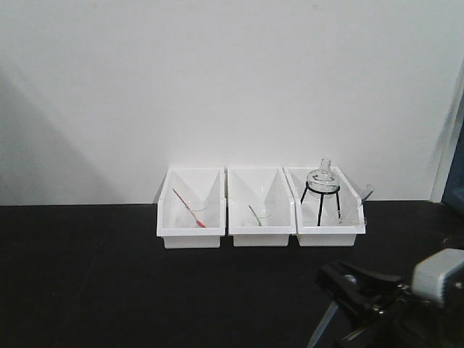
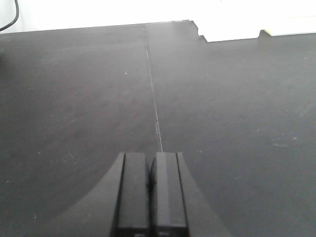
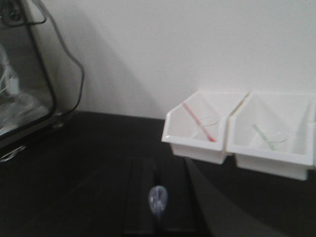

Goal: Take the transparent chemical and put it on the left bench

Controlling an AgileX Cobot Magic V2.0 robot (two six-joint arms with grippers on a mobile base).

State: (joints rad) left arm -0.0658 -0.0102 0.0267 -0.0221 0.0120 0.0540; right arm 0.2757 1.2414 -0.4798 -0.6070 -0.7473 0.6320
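**Left claw closed and empty, right claw holding a thin pale-blue rod, flask far back in the right bin**

Nearest, low over the black surface [image 2: 74, 98]: left claw [image 2: 149, 197], fingers pressed together with nothing between them, aimed along a thin seam [image 2: 154, 98] in the top. Right claw [image 3: 157, 207] likewise drawn together, gripping a thin pale-blue rod. Right arm [image 1: 391, 297] visible at the lower right corner of the front view.

Farther back, against the white wall [image 1: 217, 72]: three white bins side by side, touching. Left bin [image 1: 190, 206] with a small clear beaker and a red stirrer [image 1: 189, 209] leaning in it. Middle bin [image 1: 261, 206] with a similar beaker and a green stirrer [image 1: 255, 215]. Right bin [image 1: 330, 210] with the transparent flask [image 1: 323, 177], upright on a black wire stand [image 1: 320, 203], well apart from both claws.
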